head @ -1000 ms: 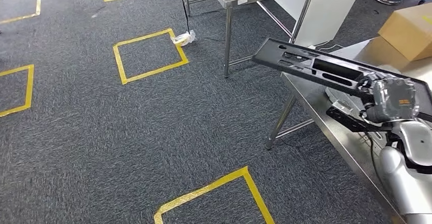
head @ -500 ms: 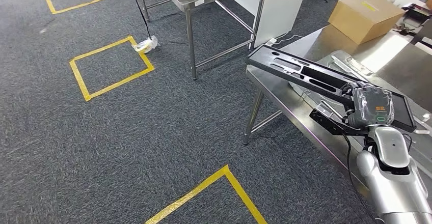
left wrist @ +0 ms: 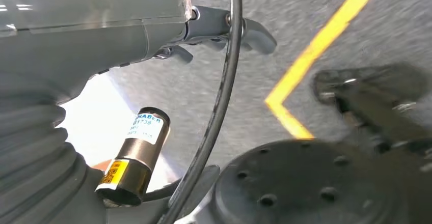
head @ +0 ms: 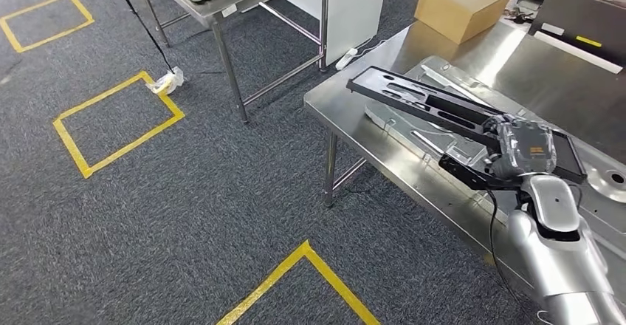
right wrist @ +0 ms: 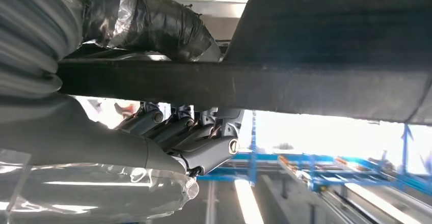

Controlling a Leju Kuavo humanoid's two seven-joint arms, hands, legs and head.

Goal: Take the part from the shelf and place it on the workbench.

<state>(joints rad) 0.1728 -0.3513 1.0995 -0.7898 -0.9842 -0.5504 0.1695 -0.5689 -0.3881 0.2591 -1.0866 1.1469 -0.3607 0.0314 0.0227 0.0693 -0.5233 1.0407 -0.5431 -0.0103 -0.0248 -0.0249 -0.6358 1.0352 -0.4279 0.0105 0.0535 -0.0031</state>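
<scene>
Part (head: 413, 97): a long, flat black frame with slotted cut-outs, carried above the counter (head: 354, 129) and not yet resting on it. It is clamped in the right hand (head: 520, 151) near its 4 o'clock end, and the free end reaches out toward 10 o'clock over the counter's corner. In the right wrist view the dark fingers (right wrist: 204, 132) are seen curled under the part's edge and the thumb pressed on its other face, so the hold is a firm pinch across a thin rim.

The frame is judged stiff and rigid, since it stays straight though held from one end only. It looks fairly light for its length, yet the long overhang is judged likely to twist the grasp. A hold nearer the middle would balance better; a solid rail between slots is the safer place. The finish appears matt, so slipping is thought unlikely.

Other flat metal parts (head: 413, 129) lie on the counter beneath it, and a box (head: 461, 4) stands at 12 o'clock.

The left hand (left wrist: 219, 28) is open.
</scene>
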